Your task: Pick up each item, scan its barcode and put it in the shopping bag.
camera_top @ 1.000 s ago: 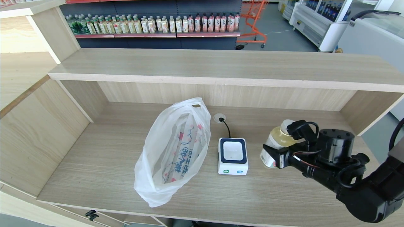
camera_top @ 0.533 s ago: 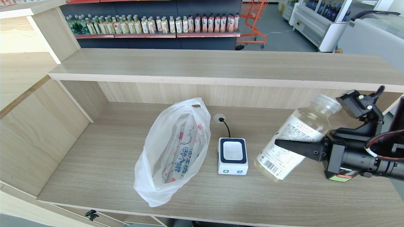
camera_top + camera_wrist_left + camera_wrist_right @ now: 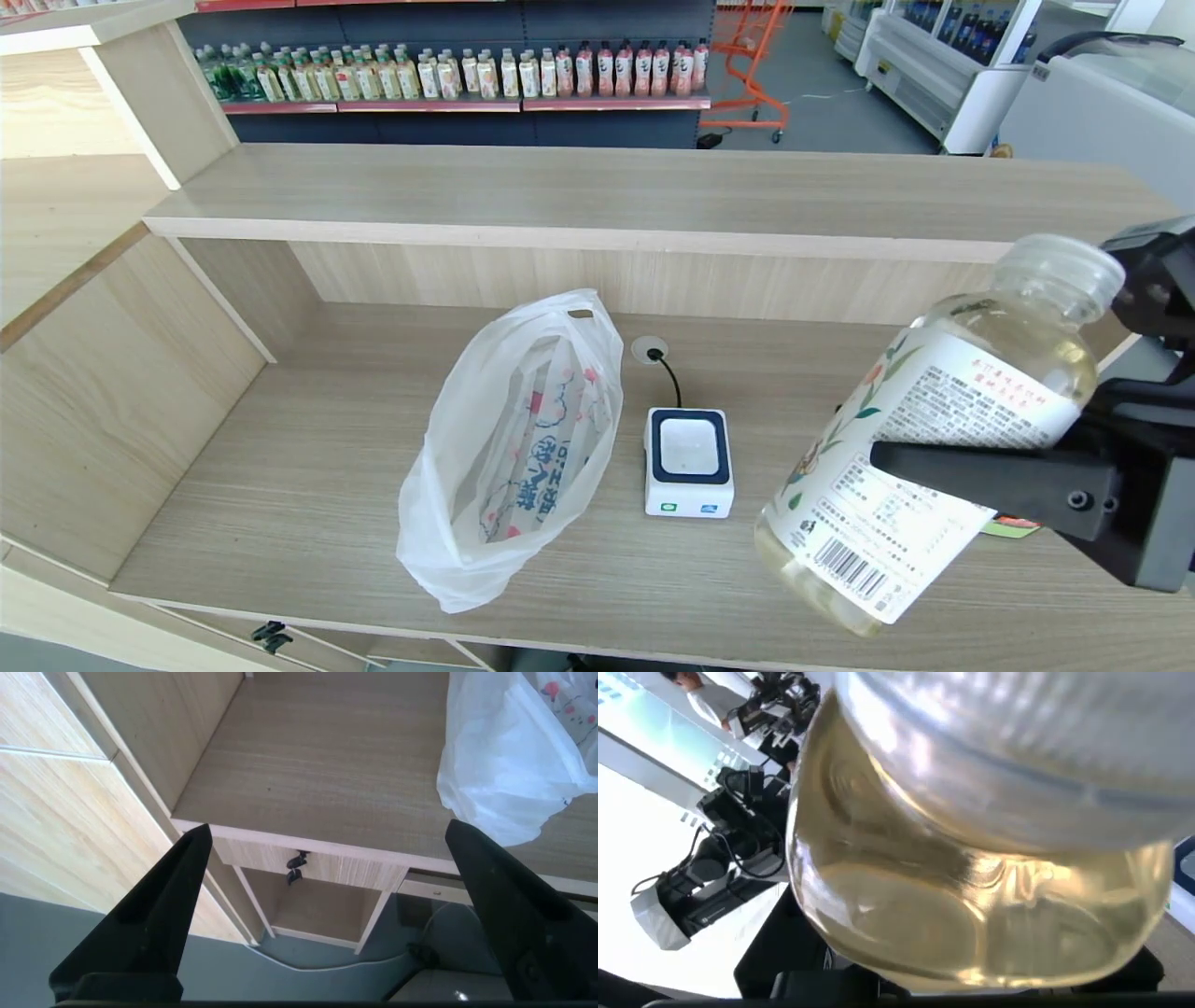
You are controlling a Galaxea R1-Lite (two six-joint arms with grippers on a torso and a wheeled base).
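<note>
The wood-grain bench (image 3: 280, 504) is a recessed checkout bay with a raised shelf along its back edge. Left of its middle lies the shopping bag (image 3: 467, 551), thin crinkled white plastic, mouth toward the back edge, its own printed lettering and pink pattern showing.

Over the right end the bottle (image 3: 971, 392) is up off the bench, clear ribbed plastic holding pale yellow liquid, wrapped in a white paper label. Its long axis slants, cap high toward the back right corner and base low toward the front edge. The right gripper (image 3: 896, 457) is clamped across its waist, one black finger (image 3: 990, 476) lying over the label.

The left gripper (image 3: 322, 915) hangs off the front left corner, jaws wide apart and holding nothing, so the right arm is the one placed to act.

The scanner (image 3: 688, 460), a small white box with a dark-framed window facing up, sits between bag and bottle, to the left of the bottle's base. The barcode (image 3: 845, 567) near that base faces up and forward, away from the window; I'd judge the bottle must travel left and roll label-down over it.
</note>
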